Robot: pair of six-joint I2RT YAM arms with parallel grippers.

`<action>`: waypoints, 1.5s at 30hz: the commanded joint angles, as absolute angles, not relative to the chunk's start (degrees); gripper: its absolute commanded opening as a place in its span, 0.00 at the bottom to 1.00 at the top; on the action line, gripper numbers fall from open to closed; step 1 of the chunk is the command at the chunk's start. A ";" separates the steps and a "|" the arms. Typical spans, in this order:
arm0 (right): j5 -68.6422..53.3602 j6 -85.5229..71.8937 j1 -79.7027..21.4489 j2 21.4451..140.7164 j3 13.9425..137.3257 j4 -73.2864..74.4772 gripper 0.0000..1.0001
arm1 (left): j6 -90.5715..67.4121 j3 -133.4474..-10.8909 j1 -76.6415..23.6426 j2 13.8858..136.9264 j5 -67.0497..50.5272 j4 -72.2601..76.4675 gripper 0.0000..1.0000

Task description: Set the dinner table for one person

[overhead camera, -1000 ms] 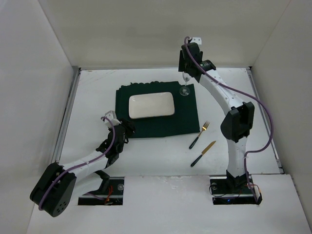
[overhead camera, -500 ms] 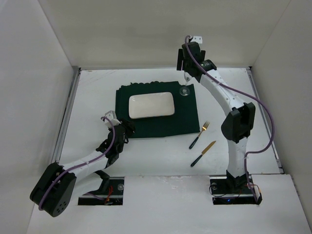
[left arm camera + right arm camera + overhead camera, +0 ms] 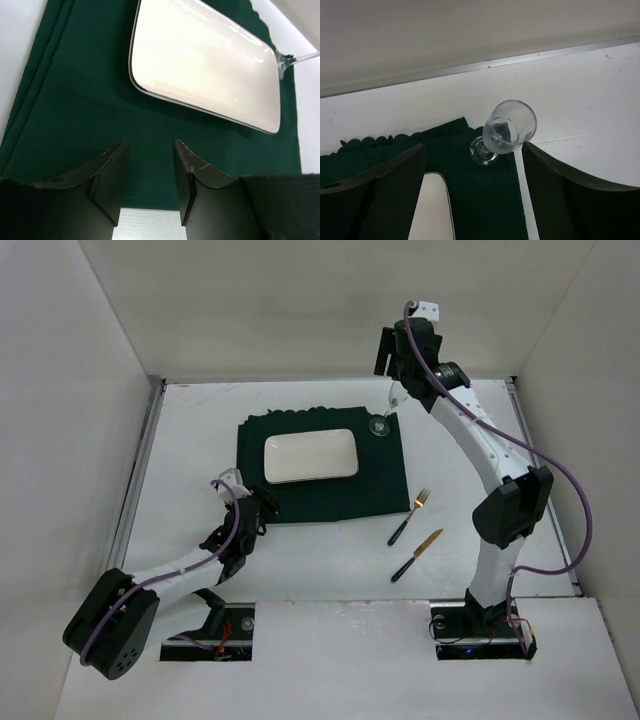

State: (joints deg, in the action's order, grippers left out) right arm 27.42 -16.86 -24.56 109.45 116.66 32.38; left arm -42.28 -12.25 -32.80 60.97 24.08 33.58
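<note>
Now right hand (image 3: 474, 195) spread wide above wine glass (image 3: 507, 127) — left hand (image 3: 149, 175) parted, empty.

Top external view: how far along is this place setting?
Done: the white rectangular plate sits on the dark green cloth placemat, and the clear stemmed glass stands at its far right corner. In hand: nothing; the right pincer hangs open above the glass, the left pincer open over the placemat's near edge. Still to do: the black-handled gold fork and knife lie on the white tabletop, right of the placemat.
</note>
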 commanded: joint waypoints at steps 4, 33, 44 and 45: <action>24.35 -19.16 -21.93 105.91 112.24 29.00 0.82 | -41.48 -13.62 -33.18 59.77 25.66 35.68 0.38; 24.52 -32.16 -15.17 71.91 62.70 9.59 0.14 | -27.26 -29.16 -56.89 77.86 22.68 37.36 0.35; 20.31 -41.04 -9.89 60.65 35.70 -3.07 0.21 | -19.78 -48.41 -68.94 92.97 18.56 25.94 0.43; 19.61 -41.22 -9.89 60.64 34.47 -4.12 0.25 | -19.51 -49.91 -69.64 94.29 17.85 24.71 0.44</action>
State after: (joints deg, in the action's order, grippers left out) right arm 22.02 -38.09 -10.39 61.87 36.77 4.49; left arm -22.90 -45.06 -67.70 91.83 20.60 28.82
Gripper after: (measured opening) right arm 0.229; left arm 0.430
